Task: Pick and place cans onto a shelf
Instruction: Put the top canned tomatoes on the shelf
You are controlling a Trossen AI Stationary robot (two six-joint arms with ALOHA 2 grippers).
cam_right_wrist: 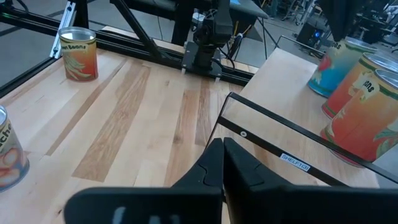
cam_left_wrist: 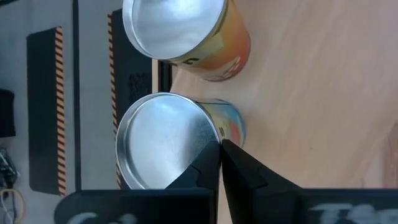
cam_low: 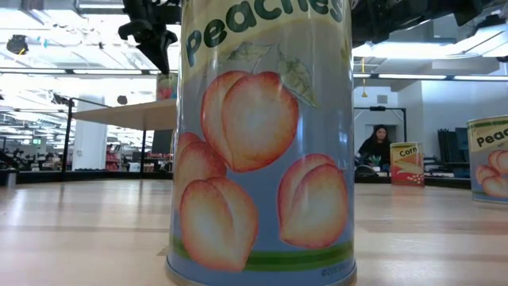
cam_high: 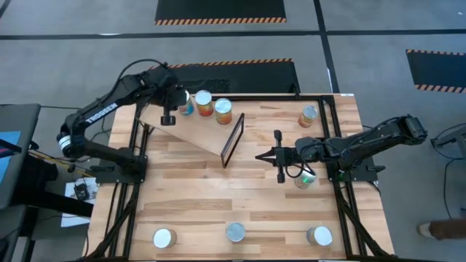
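High view: left gripper point(cam_high: 169, 116) over far-left end of shelf point(cam_high: 191, 128), just beside blue can point(cam_high: 187, 104); two orange cans point(cam_high: 203, 102) point(cam_high: 223, 110) next along shelf, near black frame point(cam_high: 232, 140). Right gripper point(cam_high: 279, 156) mid-surface point(cam_high: 218, 196), pointing at frame, apart from it; one can point(cam_high: 304, 178) under right arm, one point(cam_high: 309, 116) at far-right corner, three point(cam_high: 164, 237) point(cam_high: 235, 232) point(cam_high: 320, 236) along near edge.

Low view: peach can point(cam_low: 262, 135) fills centre, upright on surface point(cam_low: 79, 230); corn can point(cam_low: 406, 164) and another peach can point(cam_low: 489, 157) off to right; shelf edge point(cam_low: 131, 114) raised at left w/ left gripper point(cam_low: 151, 32) above it. Person point(cam_low: 376, 145) in room behind.

Left wrist view: jaws clenched, tips point(cam_left_wrist: 221, 152) touching rim of blue can point(cam_left_wrist: 171, 142), can beside jaws, not between; orange can point(cam_left_wrist: 186, 31) just beyond, on shelf point(cam_left_wrist: 311, 93).

Right wrist view: jaws clenched, holding nothing; fingertips point(cam_right_wrist: 221, 146) near frame point(cam_right_wrist: 273, 127), not touching. Blue can point(cam_right_wrist: 329, 62) and orange cans point(cam_right_wrist: 360, 109) on shelf point(cam_right_wrist: 280, 74); beans can point(cam_right_wrist: 79, 55) and peach can point(cam_right_wrist: 9, 155) on surface point(cam_right_wrist: 137, 112).
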